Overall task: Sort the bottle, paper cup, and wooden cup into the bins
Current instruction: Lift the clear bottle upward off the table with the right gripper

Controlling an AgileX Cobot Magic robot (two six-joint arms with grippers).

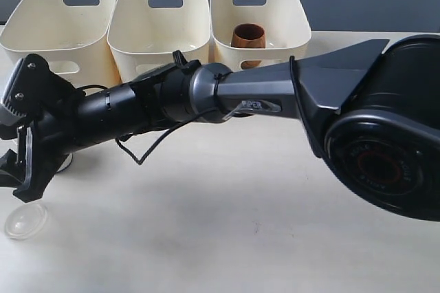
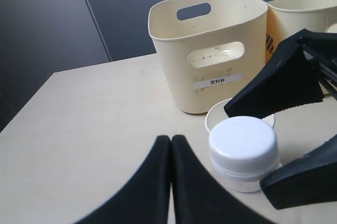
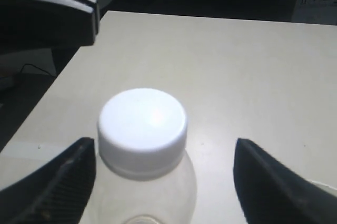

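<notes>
The bottle [image 3: 142,124], judged light, thin-walled and slippery, is seen upright on the table [image 2: 105,119] just beside the paper cup [image 2: 215,116], flanked by the wide-spread jaws of the right gripper [image 3: 164,162], and is best taken at its stiffer neck.

I see my fingers [image 3: 58,182] black, the bottle [image 3: 142,121] clear with a white cap, the bins [image 1: 158,28] cream, the wooden cup [image 1: 248,36] reddish-brown.
</notes>
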